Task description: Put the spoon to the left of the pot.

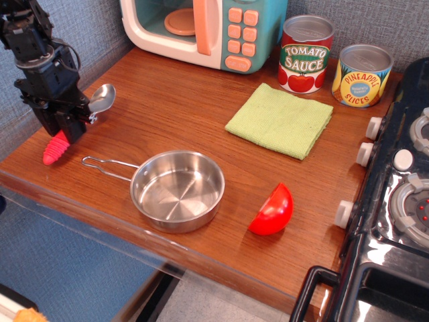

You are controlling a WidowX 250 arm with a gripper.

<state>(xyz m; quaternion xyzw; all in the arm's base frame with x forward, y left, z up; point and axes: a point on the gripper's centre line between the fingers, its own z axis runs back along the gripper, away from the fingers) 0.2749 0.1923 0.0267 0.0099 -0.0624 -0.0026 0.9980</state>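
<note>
The spoon (100, 99) has a shiny silver bowl pointing up-right and a ribbed red-pink handle whose end shows at the lower left, low over the table's left edge. My black gripper (69, 123) is shut on the spoon's middle and hides that part. The pot (177, 190), a shallow steel pan, sits near the front edge with its wire loop handle pointing left, toward the spoon. The spoon's handle end is just left of and above the wire handle's tip.
A toy microwave (201, 30) stands at the back. A tomato sauce can (305, 54) and a pineapple can (362, 75) stand at the back right. A green cloth (280, 119) lies mid-right. A red half-round piece (273, 210) lies right of the pot. A toy stove (395, 201) borders the right side.
</note>
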